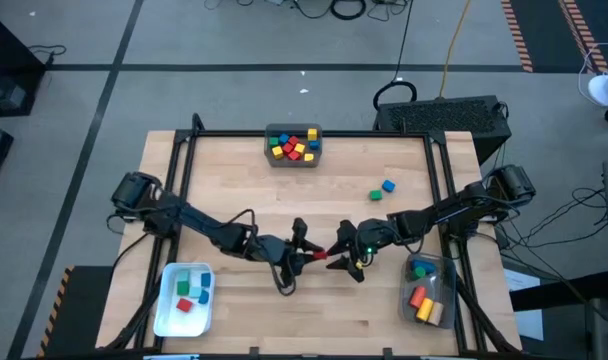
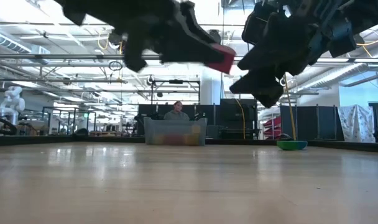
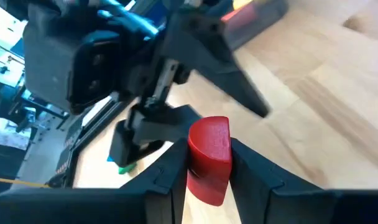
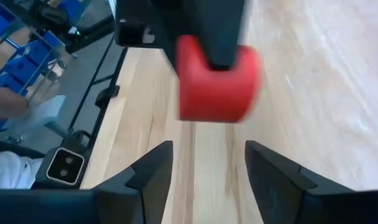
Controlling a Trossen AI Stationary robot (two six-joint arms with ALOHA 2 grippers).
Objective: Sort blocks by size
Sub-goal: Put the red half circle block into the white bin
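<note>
Red block; black left tool; pale wood table.

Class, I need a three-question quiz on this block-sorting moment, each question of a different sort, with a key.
1. True or false: the left tool is shut on the red block.
2. Multiple choice: the right tool is A) open, clear of the red block; B) gripping the red block; C) inside the grey bin.
3. Short answer: which two loose blocks lie on the table near the right arm?

Key
1. True.
2. A.
3. The blue block and the green block.
</note>
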